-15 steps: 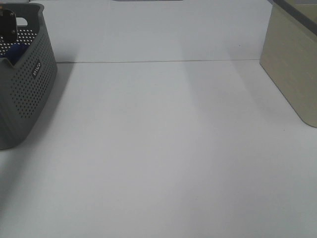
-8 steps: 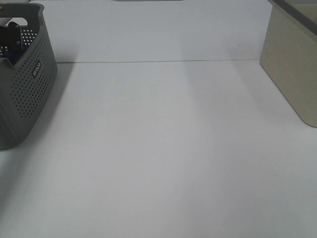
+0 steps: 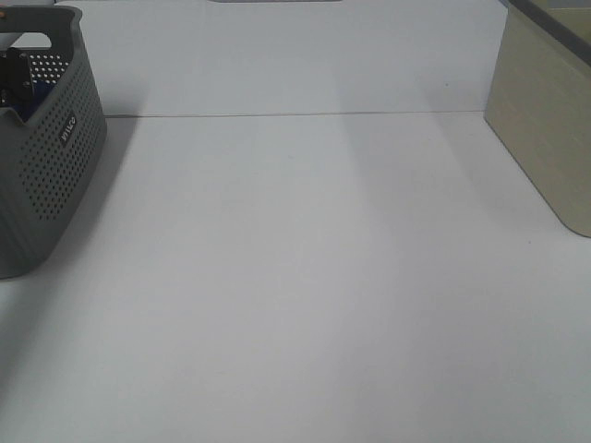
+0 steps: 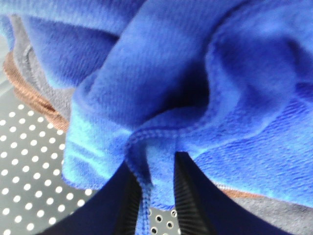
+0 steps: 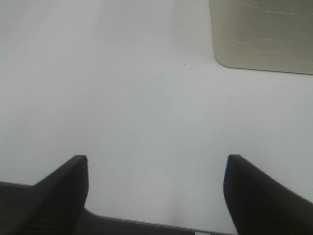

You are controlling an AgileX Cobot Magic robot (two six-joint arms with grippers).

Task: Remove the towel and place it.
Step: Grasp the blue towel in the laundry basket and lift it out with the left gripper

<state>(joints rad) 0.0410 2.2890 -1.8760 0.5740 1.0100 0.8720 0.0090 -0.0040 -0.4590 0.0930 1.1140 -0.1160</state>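
Note:
The blue towel (image 4: 205, 83) fills the left wrist view, bunched inside the grey perforated basket (image 3: 51, 175) at the far left of the table. My left gripper (image 4: 155, 191) is part open at a folded hem of the towel, with a gap between its black fingers (image 4: 188, 200). In the exterior high view only a dark part of the left gripper (image 3: 13, 72) and a sliver of blue towel (image 3: 37, 78) show over the basket rim. My right gripper (image 5: 156, 191) is open and empty above bare white table; it is out of the exterior high view.
Grey and brown cloths (image 4: 34, 93) lie under the towel in the basket, over its perforated floor (image 4: 29, 181). A beige box (image 3: 545, 111) stands at the right edge of the table, also in the right wrist view (image 5: 261, 34). The white table (image 3: 305, 277) spreads between them.
My left gripper has shifted slightly inside the basket, drifting toward the left edge of the exterior high view. The rest has not moved.

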